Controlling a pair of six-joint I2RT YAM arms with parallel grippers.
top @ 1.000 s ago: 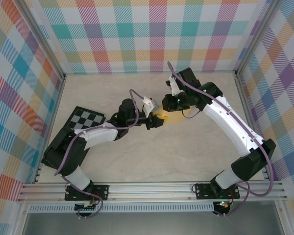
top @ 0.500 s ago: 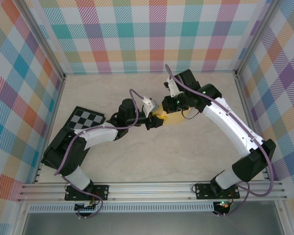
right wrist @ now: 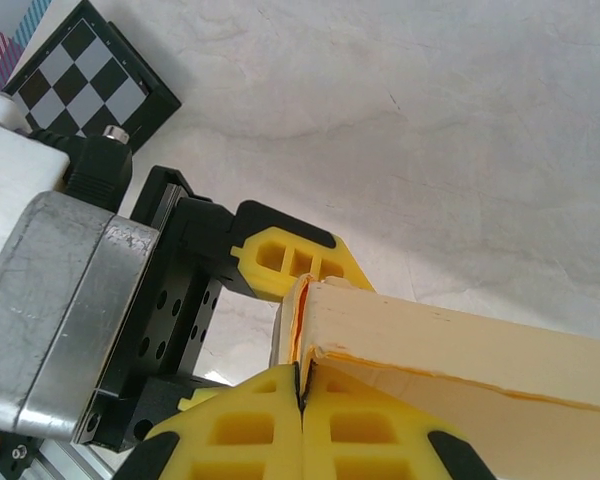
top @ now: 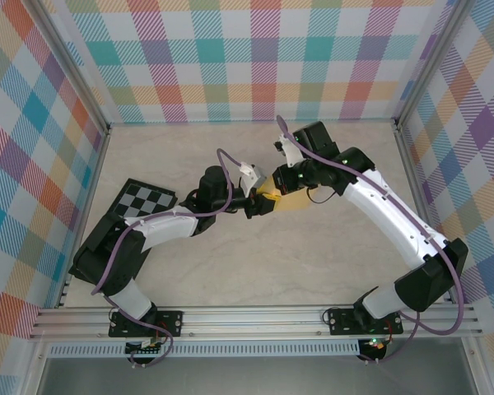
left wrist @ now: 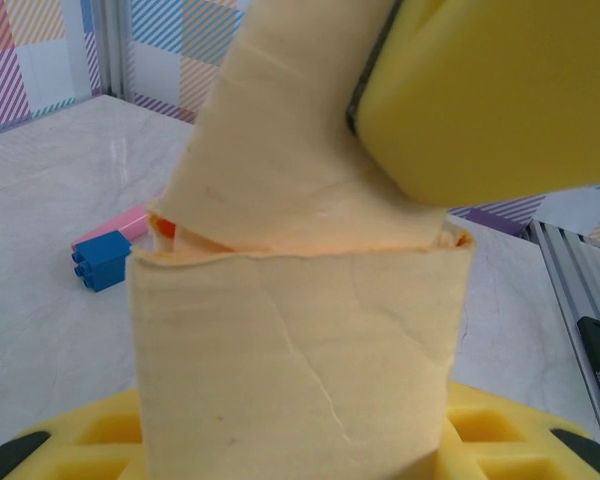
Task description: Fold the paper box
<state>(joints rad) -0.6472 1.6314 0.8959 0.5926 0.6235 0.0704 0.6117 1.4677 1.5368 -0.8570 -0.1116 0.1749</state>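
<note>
right gripper (right wrist: 302,396) pinched a flap of the paper box (right wrist: 460,345), fingers pressed together; left gripper (top: 265,203) clamped the box's body, just beside that flap.

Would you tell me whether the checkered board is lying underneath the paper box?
No, the top view shows the checkered board lying well left of the paper box, apart from it.
</note>
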